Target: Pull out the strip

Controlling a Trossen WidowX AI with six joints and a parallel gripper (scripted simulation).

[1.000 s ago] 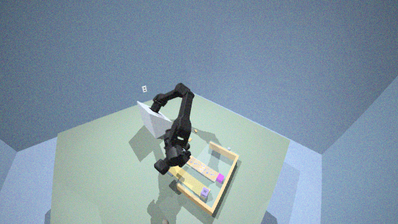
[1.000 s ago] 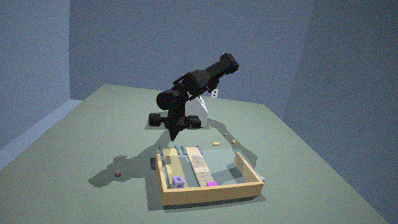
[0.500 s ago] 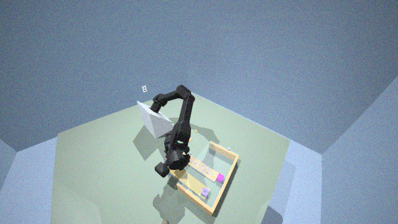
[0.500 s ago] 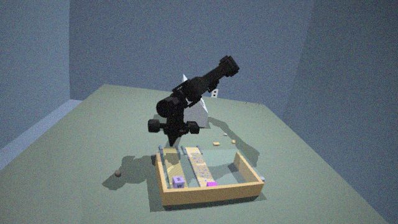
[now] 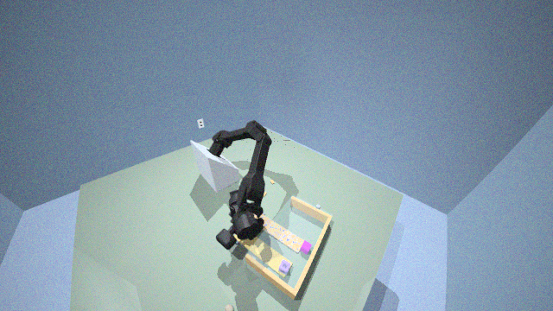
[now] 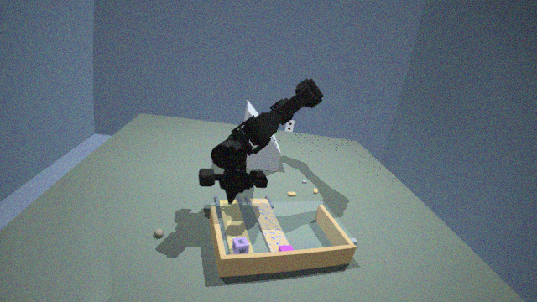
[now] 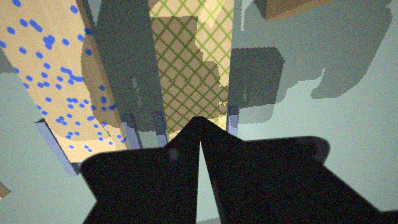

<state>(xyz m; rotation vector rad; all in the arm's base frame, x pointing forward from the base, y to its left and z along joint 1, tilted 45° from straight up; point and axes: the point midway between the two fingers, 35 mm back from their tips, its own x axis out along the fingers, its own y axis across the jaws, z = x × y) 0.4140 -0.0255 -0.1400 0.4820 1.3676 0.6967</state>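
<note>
The labelled cube [image 5: 284, 266] [image 6: 241, 245] is light purple with a dark letter and rests on the far end of a yellow strip [image 5: 272, 257] [image 6: 234, 215] [image 7: 175, 75] with green crossed lines. A blue-speckled strip [image 5: 282, 234] [image 6: 273, 231] [image 7: 45, 65] lies beside it, with a plain magenta cube [image 5: 305, 247] [image 6: 286, 248] at its far end. My gripper [image 6: 230, 202] [image 7: 198, 121] is shut and empty, pointing down over the near end of the yellow strip. In the wrist view its tips hide part of that end, and contact cannot be told. Both cubes are outside the wrist view.
A wooden frame [image 5: 314, 252] [image 6: 289, 262] walls the strips on three sides. Low blue-grey guides [image 6: 269, 202] [image 7: 57, 147] flank the strips' near ends. A white wedge-like block [image 5: 216, 173] [image 6: 264, 161] stands at the arm's base. A small ball [image 5: 229, 307] [image 6: 159, 233] lies outside the frame.
</note>
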